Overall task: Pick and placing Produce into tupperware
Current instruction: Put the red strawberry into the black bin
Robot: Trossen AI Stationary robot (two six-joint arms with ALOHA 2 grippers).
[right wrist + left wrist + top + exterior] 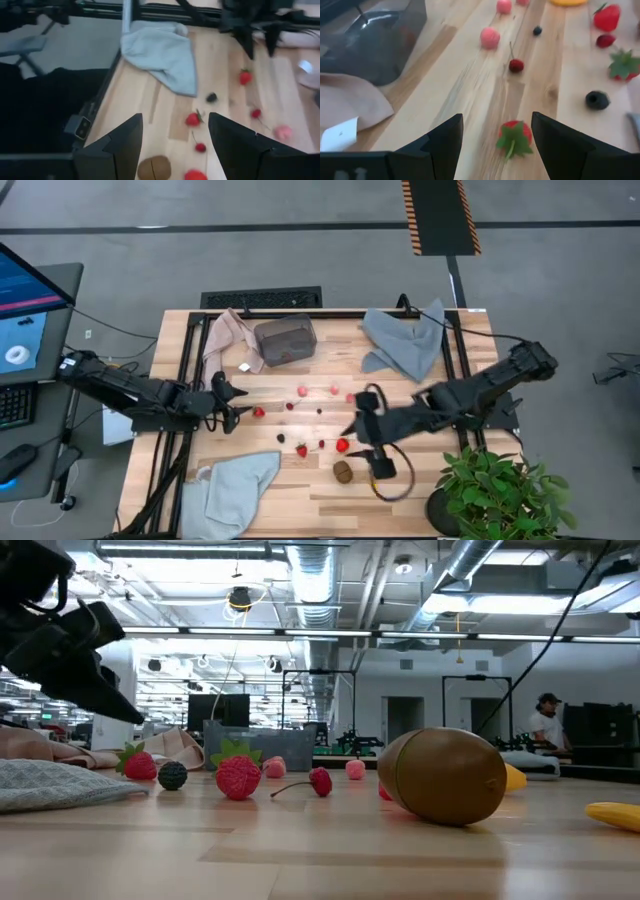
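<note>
The left gripper [237,402] stood open and empty, with a strawberry [259,412] just beside its tips, toward the table's middle. The tupperware [285,340] lay beyond. The right gripper [352,432], open too, held nothing.

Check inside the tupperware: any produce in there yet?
Through the tupperware walls, translucent grey, no fruit shows from above. In the left wrist view its wall is dark, so the floor stays hidden.

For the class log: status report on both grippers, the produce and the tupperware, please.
Left gripper open, fingers astride a strawberry. Right gripper open, empty, above the kiwi. Tupperware at the far edge. Nothing blocking.
</note>
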